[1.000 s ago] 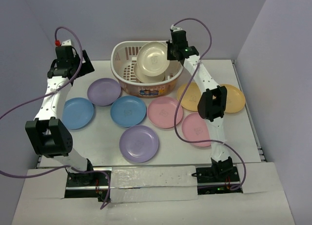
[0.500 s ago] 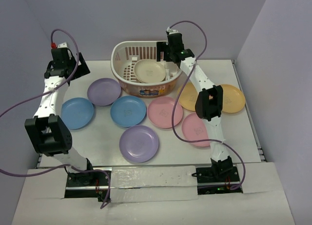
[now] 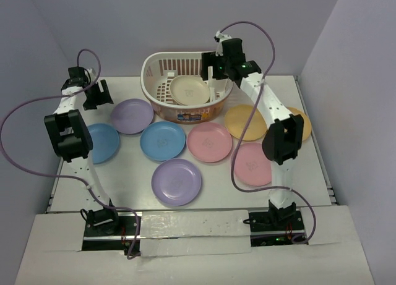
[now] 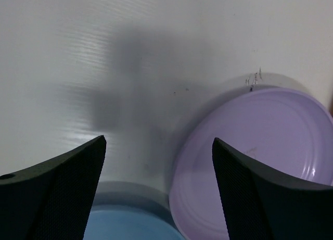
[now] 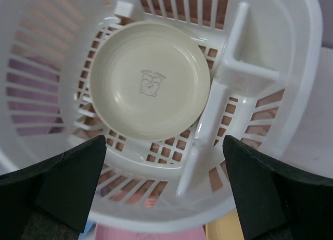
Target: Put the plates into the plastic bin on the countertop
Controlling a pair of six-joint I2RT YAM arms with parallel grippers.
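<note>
Just right of the left gripper [image 4: 158, 141], whose jaws gape empty, lies 1 lilac plate [image 4: 260, 156], well apart from the right gripper [image 5: 164, 141], likewise spread empty over the plastic bin [image 5: 299, 47].

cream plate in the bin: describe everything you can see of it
The cream plate is round and shallow, smooth plastic by its look, with a raised rim and a faint animal-like mark at the centre. It lies face up, roughly flat, on another cream plate in the bin, close beside the white divider. The right gripper hangs open above it, not touching.
</note>
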